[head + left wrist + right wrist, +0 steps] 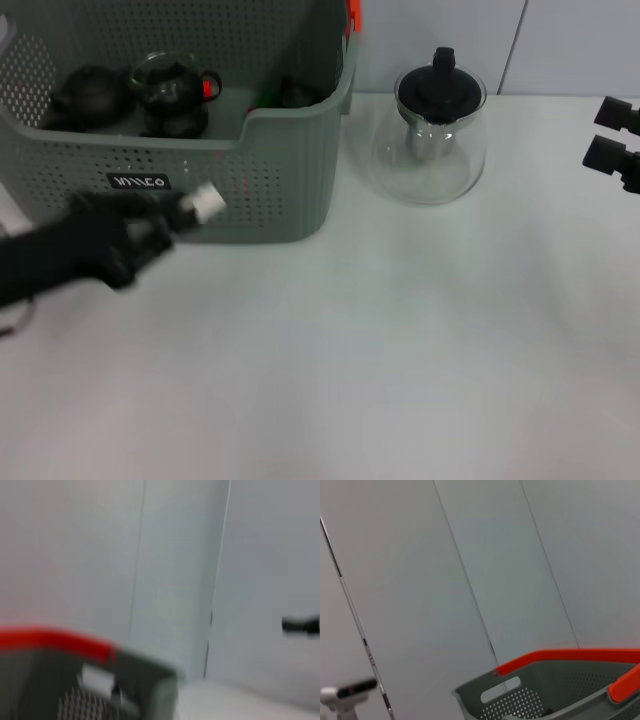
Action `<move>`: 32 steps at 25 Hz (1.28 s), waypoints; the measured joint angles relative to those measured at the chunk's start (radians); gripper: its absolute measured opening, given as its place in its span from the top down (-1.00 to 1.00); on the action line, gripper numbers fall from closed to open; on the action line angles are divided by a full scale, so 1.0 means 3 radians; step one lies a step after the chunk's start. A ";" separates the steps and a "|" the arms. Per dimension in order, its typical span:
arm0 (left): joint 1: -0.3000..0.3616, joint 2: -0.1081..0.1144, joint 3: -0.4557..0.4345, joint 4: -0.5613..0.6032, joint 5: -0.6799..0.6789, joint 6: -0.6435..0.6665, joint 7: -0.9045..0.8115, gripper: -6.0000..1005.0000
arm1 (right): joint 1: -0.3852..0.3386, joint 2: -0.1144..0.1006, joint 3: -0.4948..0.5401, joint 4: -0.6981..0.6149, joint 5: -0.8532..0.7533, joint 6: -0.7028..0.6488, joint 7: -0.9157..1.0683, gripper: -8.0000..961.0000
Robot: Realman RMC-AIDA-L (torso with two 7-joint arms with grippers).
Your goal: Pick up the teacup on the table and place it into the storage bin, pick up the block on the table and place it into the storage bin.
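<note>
head view: storage bin (290, 190) at table's (400, 340) far left, dark teaware inside; glass teapot (432, 135) just beside it. left gripper (165, 222) blurred before bin's front wall, small white piece at its tip, grip impossible to tell. right gripper (612, 140) parked at right edge, apart.

left wrist view: bin's red rim, blurred.

right wrist view: bin's handle, wall.

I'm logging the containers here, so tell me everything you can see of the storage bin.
The storage bin is a large grey-green plastic basket with perforated walls, a dipped front rim, a small black label with white lettering and orange-red handles. It stands upright at the table's far left, beside the glass teapot. Inside sit dark teaware pieces. The left hand is in front of its front wall; contact is unclear.
</note>
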 joint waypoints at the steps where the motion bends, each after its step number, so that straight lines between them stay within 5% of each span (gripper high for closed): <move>1: -0.0037 0.0039 -0.0086 0.0040 -0.0052 0.0110 -0.0060 0.56 | 0.0002 0.0000 -0.0001 0.0000 0.0000 0.0001 -0.0001 -0.97; 7: -0.0342 0.0211 -0.0248 0.0097 -0.0328 0.0071 -0.0402 0.55 | 0.0013 0.0006 -0.0002 0.0000 -0.0001 0.0000 -0.0007 -0.97; 12: -0.0633 0.0241 -0.0153 0.0121 -0.0327 -0.0776 -0.0721 0.54 | 0.0019 0.0021 -0.0001 0.0000 0.0000 -0.0006 -0.0010 -0.97; 22: -0.0790 0.0174 0.0992 0.0096 -0.0316 -0.2762 -0.1406 0.51 | 0.0017 0.0045 -0.0001 0.0000 -0.0001 -0.0008 -0.0057 -0.97; 27: -0.0727 0.0132 0.1000 0.0165 -0.0502 -0.2592 -0.1396 0.27 | 0.0008 0.0046 -0.0001 0.0001 -0.0002 -0.0007 -0.0057 -0.97; 32: -0.0483 0.0133 0.0576 0.0063 -0.1300 -0.1605 -0.1099 -0.02 | -0.0003 0.0056 -0.0001 0.0026 0.0002 -0.0006 -0.0120 -0.97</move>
